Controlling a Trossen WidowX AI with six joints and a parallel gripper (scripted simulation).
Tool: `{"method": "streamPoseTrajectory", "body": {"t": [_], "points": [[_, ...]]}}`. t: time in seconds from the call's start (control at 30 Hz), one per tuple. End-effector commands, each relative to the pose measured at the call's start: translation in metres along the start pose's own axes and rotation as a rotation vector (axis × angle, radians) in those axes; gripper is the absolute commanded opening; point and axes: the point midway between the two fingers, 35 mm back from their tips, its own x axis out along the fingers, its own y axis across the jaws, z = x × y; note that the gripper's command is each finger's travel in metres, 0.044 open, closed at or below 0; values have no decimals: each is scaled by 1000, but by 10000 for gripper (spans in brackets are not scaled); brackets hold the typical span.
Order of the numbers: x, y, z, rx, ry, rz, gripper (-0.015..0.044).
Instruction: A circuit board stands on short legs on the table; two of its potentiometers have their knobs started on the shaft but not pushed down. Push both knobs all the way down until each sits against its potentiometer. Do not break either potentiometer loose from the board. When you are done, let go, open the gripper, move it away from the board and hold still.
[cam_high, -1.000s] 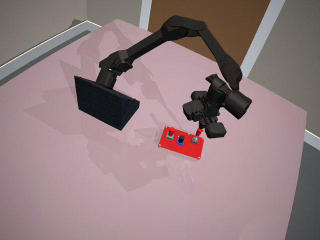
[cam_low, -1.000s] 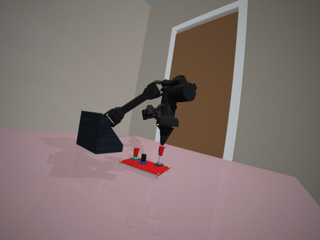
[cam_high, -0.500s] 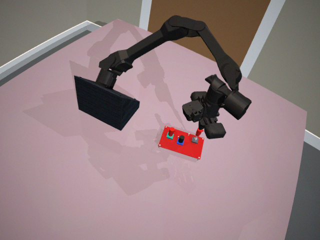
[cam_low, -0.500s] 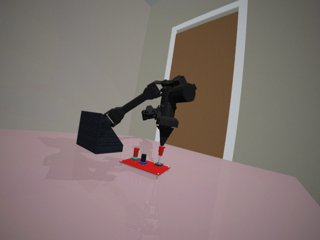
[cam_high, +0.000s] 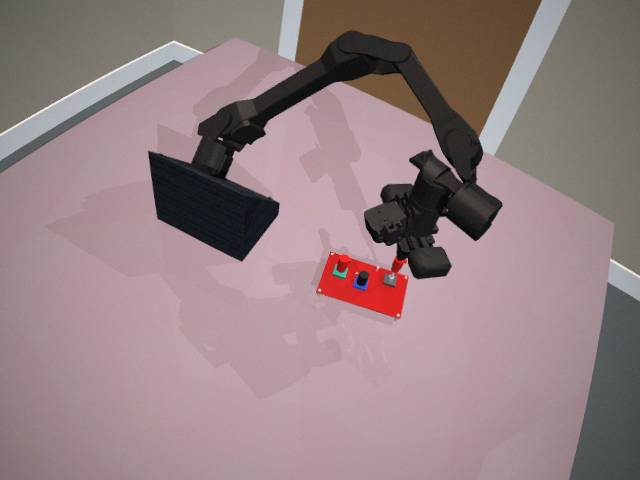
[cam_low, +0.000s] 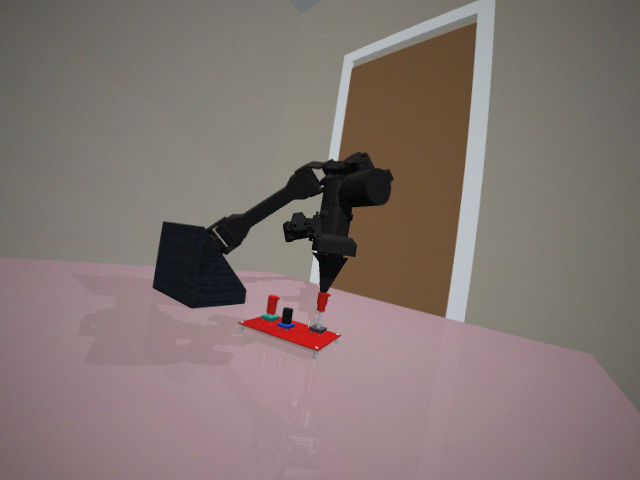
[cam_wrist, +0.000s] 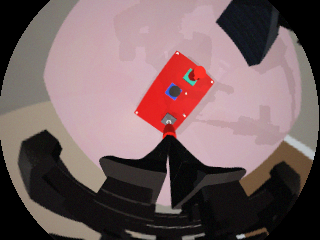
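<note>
The red circuit board (cam_high: 377, 301) (cam_low: 302, 336) (cam_wrist: 154, 100) stands on short legs. A red knob (cam_high: 397, 265) (cam_low: 322, 302) (cam_wrist: 169, 132) sits high over the grey potentiometer (cam_high: 389, 280) (cam_low: 317, 328) (cam_wrist: 168, 119), with a long piece of pale shaft showing below it. Another red knob (cam_high: 342, 264) (cam_low: 272, 304) (cam_wrist: 199, 73) stands over the teal potentiometer (cam_high: 339, 272) (cam_low: 269, 317) (cam_wrist: 189, 77), close above it. My gripper (cam_high: 401, 256) (cam_low: 324, 290) (cam_wrist: 168, 138) is shut and empty, pointing down. Its tips are at the top of the knob over the grey potentiometer and appear to touch it.
A black knob (cam_high: 363, 277) (cam_low: 287, 315) (cam_wrist: 174, 91) sits low on the blue potentiometer (cam_high: 360, 286) (cam_low: 285, 325) between the two red knobs. The arm's dark base block (cam_high: 201, 206) (cam_low: 178, 263) (cam_wrist: 250, 32) stands on the pink table beyond the teal end.
</note>
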Motion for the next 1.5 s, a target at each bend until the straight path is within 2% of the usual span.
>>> {"method": "streamPoseTrajectory", "body": {"t": [0.0, 1.47], "points": [[0, 0, -1, 3, 6, -2, 0], [18, -1, -1, 3, 6, -3, 0]]}}
